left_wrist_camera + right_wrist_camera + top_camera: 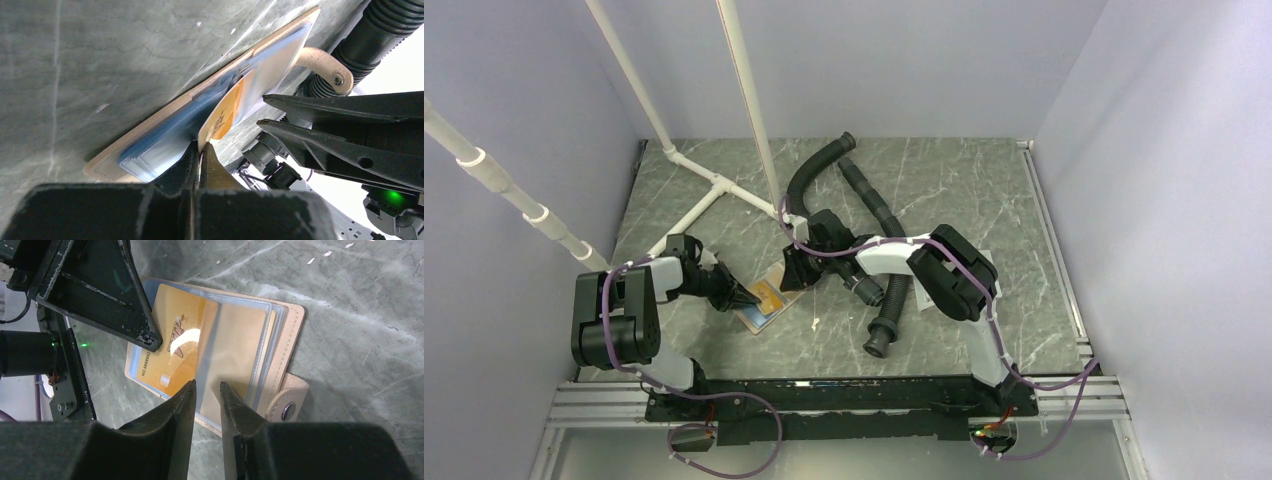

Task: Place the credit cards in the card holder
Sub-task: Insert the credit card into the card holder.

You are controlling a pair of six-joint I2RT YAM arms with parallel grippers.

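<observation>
- The small tan leather-like folding card holder lies open on the grey marbled table, between the two arms. Its snap tab points toward the right arm.
- An orange-yellow plastic credit card sits partly under a clear plastic sleeve inside the holder, with its free end raised.
- The left gripper has its jaws closed tight, pinching the card's free edge.
- The right gripper stands at the sleeve's near edge with its jaws a narrow gap apart. No grip on the sleeve shows.
- Black ribbed hoses and a white pipe frame lie farther back.
</observation>
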